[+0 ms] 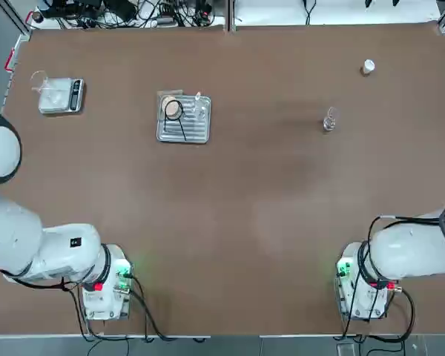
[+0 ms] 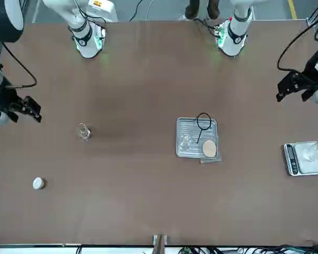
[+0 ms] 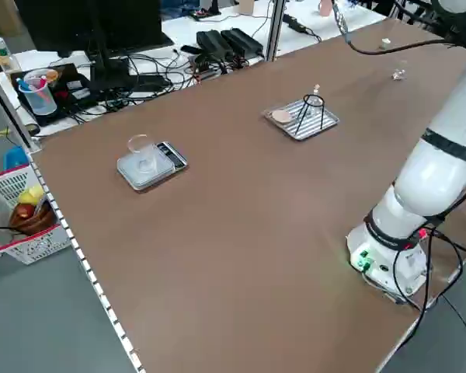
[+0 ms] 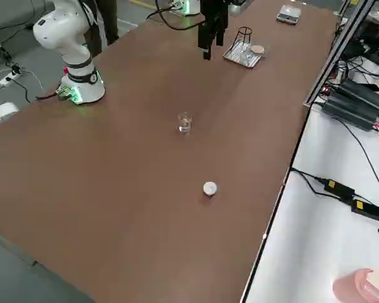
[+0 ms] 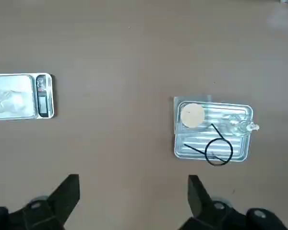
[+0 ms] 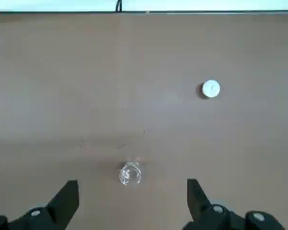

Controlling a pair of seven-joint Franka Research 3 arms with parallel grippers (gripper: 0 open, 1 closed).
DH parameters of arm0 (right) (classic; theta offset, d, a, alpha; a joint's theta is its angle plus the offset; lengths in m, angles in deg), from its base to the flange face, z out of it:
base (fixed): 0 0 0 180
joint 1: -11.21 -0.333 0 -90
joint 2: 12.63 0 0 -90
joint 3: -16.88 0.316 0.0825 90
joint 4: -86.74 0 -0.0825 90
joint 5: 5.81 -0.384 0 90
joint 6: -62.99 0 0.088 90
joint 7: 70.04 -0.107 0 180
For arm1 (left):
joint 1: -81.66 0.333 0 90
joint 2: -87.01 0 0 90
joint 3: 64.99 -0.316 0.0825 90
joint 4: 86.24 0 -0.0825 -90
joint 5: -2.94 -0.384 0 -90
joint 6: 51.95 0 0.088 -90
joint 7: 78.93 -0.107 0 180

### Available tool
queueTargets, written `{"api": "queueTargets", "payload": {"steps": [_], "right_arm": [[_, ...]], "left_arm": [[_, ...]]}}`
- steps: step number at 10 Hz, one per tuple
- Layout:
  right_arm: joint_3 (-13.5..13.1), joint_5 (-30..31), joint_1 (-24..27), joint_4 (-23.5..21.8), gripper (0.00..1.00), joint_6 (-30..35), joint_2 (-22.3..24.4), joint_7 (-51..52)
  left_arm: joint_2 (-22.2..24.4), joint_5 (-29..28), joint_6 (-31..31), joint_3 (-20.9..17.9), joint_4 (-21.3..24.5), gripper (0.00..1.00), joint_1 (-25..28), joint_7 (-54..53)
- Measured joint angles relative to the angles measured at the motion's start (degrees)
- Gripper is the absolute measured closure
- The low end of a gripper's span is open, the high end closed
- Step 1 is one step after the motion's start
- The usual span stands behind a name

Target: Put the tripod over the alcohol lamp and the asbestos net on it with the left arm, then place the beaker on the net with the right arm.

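The ribbed metal tray holds three things. The tripod stands upright there, its black ring next to the asbestos net with its tan centre. The alcohol lamp stands at the tray's other end. Far to the right, the beaker stands alone on the brown table. My left gripper hangs open high over the table's left side, well back from the tray. My right gripper is open too, high above the table with the beaker just ahead of its fingers.
A small white capped cylinder stands at the far right corner. A digital scale with a clear cup on it sits at the far left. Cables and power strips line the back edge beyond the table.
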Motion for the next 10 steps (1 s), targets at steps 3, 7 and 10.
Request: {"api": "queueTargets", "payload": {"steps": [3, 7, 10], "right_arm": [[0.0, 0.0, 0.0, 0.0, 0.00, 0.0, 0.0, 0.0], [0.0, 0.0, 0.0, 1.0, 0.00, 0.0, 0.0, 0.0], [0.1, 0.0, -0.1, 1.6, 0.00, 0.1, 0.0, 0.0]], "left_arm": [[0.7, 0.0, -3.2, -0.3, 0.0, 0.00, 0.5, -0.1], [-1.4, 2.4, -3.6, -0.3, 0.6, 0.00, 2.4, -0.9], [-5.1, 2.6, -2.8, 1.4, 0.7, 0.00, -1.2, 0.9]]}}
